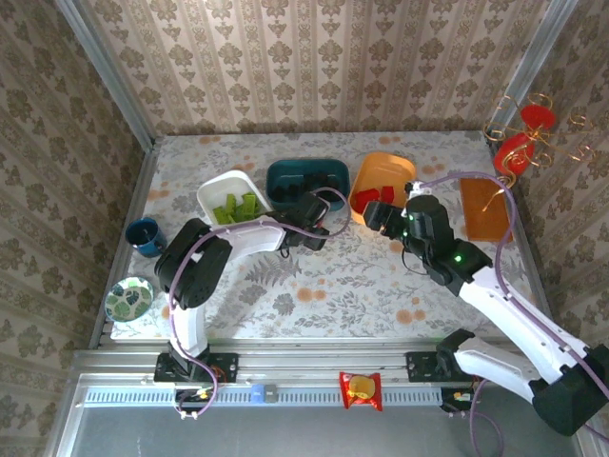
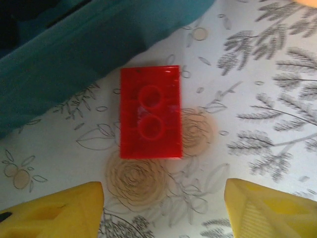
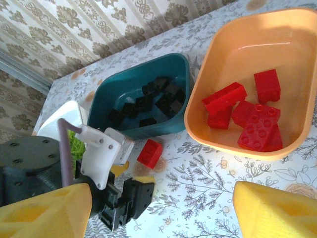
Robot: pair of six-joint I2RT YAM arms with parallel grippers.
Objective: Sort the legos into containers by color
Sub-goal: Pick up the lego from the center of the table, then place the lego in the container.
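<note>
The flowered bench [image 1: 381, 286] carries three trays in a row at the far side: a white tray [image 1: 221, 188] in which lime green bricks [image 1: 238, 208] are seen, a dark teal tray [image 3: 130, 130] in which black bricks [image 3: 153, 99] are gathered, and an orange tray [image 3: 277, 34] in which red bricks [image 3: 252, 119] are heaped. The left arm's fingers [image 2: 54, 213] are held apart, wider than the piece ahead of them, and nothing is gripped. The right arm's fingers [image 3: 277, 213] are spread wide and empty before the orange tray. One loose red brick [image 2: 150, 119] is left flat on the bench just beside the teal tray, in front of its near side. It is judged to be light, rigid and unbreakable, but its smooth, glossy plastic may be expected to slip or skid under an off-centre squeeze. It is best taken across its short width, on the two long flat side walls at mid-length, so that no twist is allowed.
</note>
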